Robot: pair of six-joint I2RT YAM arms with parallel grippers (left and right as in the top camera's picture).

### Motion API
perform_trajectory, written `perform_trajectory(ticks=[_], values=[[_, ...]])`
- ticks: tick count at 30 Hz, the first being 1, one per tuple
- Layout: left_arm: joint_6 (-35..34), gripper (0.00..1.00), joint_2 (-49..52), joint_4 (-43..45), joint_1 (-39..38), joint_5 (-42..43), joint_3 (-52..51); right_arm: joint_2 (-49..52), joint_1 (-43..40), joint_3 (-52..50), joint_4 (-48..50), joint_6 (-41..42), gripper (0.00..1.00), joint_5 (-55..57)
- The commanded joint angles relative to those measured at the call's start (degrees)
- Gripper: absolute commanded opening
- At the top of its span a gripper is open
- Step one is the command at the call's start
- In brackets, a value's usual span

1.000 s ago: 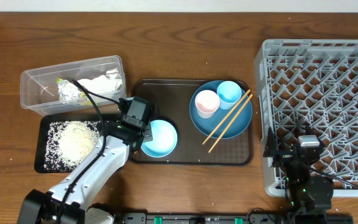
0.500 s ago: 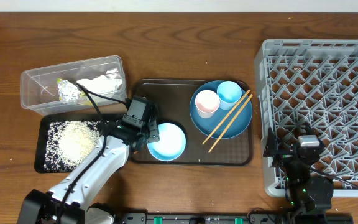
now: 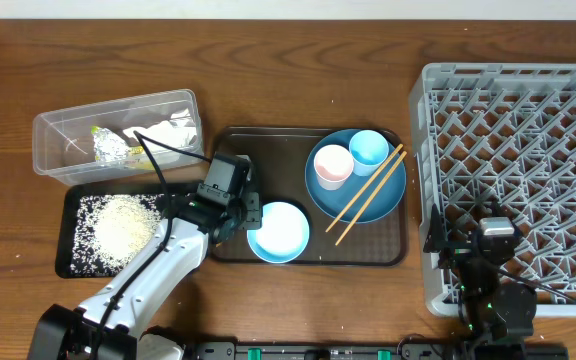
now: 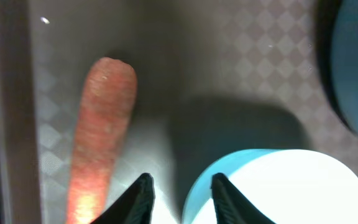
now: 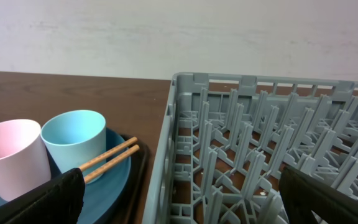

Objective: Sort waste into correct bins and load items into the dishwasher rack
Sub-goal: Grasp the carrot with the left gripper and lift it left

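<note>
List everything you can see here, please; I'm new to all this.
table: one, brown wood, under everything
dishwasher rack: one, grey, right
serving tray: one, dark brown, centre
plate: one, blue, on serving tray
pink cup: one, on plate
light blue cup: one, on plate
chopsticks: pair, wooden, across plate
bowl: one, pale blue-white, on serving tray
carrot: one, orange, beside bowl
tub: one, clear, far left
tissue: one, white, in tub
foil: one, silver, in tub
wrapper: one, yellow-green, in tub
black tray: one, below tub
rice: heap, white, in black tray
left pincer: black, open at bowl's rim
right pincer: black, open, over dishwasher rack
</note>
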Motion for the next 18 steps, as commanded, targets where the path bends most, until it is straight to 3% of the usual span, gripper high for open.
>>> perform_trajectory(ticks=[1,4,9,18], values=[[1.4,0.43,0.0,-0.3,0.0,-5.0,0.7,0.0,-0.6,-0.1,-0.2,0.8,0.99,-0.2],[2.4,0.47,0.0,-0.3,0.0,-7.8,0.7,0.0,-0.6,-0.1,-0.2,0.8,0.99,-0.2],[11.8,0.47,0.0,-0.3,0.0,-9.3,0.7,0.0,-0.6,-0.1,-0.2,0.8,0.99,-0.2],[14.1,0.47,1.5,-0.5,0.8,-9.3,0.7,0.0,-0.6,-0.1,-0.2,0.8,0.99,-0.2]])
